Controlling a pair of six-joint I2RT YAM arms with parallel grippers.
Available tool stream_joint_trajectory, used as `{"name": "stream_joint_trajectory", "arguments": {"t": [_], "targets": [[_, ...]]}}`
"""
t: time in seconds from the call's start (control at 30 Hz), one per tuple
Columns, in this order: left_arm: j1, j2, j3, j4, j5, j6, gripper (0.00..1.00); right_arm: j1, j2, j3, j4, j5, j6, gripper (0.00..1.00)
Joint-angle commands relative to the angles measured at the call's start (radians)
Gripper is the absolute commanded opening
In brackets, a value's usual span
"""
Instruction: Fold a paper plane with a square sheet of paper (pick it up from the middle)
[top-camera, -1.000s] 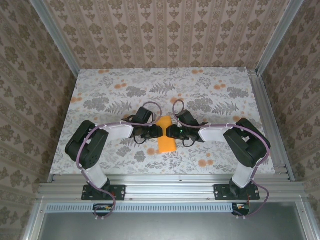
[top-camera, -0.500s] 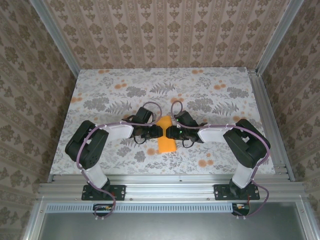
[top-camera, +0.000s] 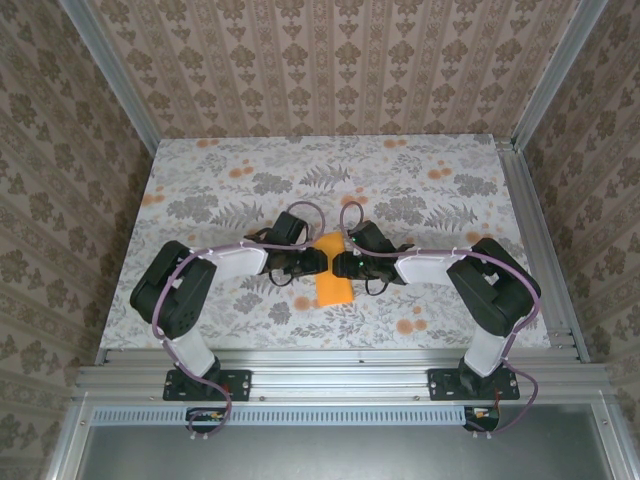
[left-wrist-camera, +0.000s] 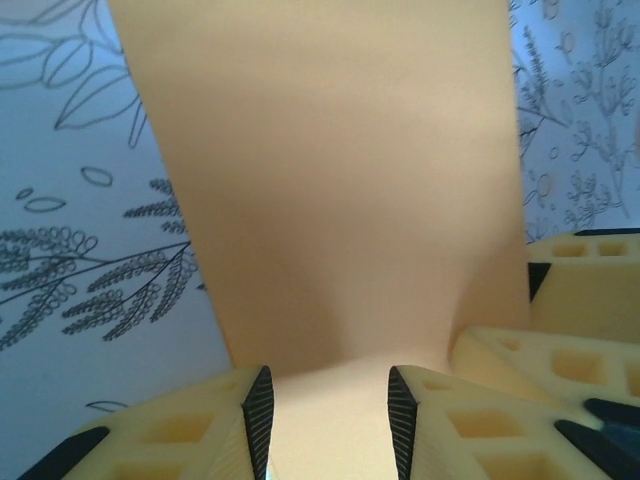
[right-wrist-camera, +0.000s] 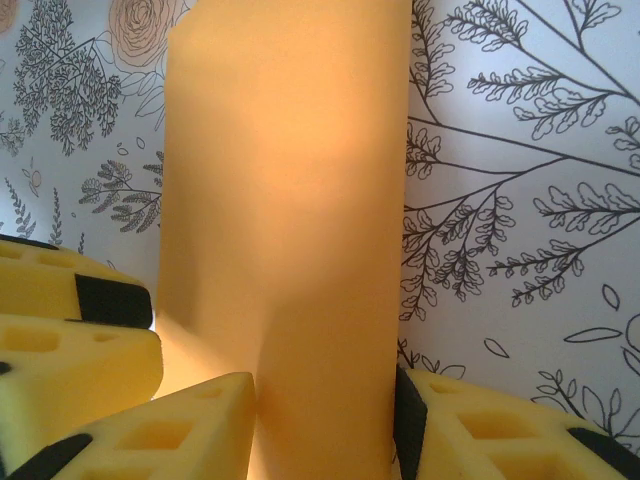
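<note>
Paper (top-camera: 333, 283): orange, folded to a narrow strip, lying on the table (top-camera: 200, 210) with its middle between both pincers.
Left pincer (left-wrist-camera: 328, 400): part open, over the strip; not holding it.
Right pincer (right-wrist-camera: 325, 410): the same, just beside its partner.
Reason: probably straddling the middle to lift or crease.

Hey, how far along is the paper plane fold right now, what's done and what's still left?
Done: the square sheet of paper is already creased into a narrow strip. Not in hand: the left gripper and right gripper are each part open over it, coming at it from opposite sides. Left: no pointed nose or wings show yet, so most of the folds probably remain.
</note>
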Motion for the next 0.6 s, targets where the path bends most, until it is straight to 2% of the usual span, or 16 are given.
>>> {"name": "stream_joint_trajectory", "arguments": {"t": [0.0, 0.57], "targets": [[-0.003, -0.014, 0.034, -0.038, 0.018, 0.028, 0.39, -0.002, 0.002, 0.007, -0.084, 0.061, -0.009, 0.44], [-0.002, -0.025, 0.009, -0.038, 0.006, 0.02, 0.39, 0.003, 0.015, 0.007, -0.075, 0.083, 0.075, 0.45]]}}
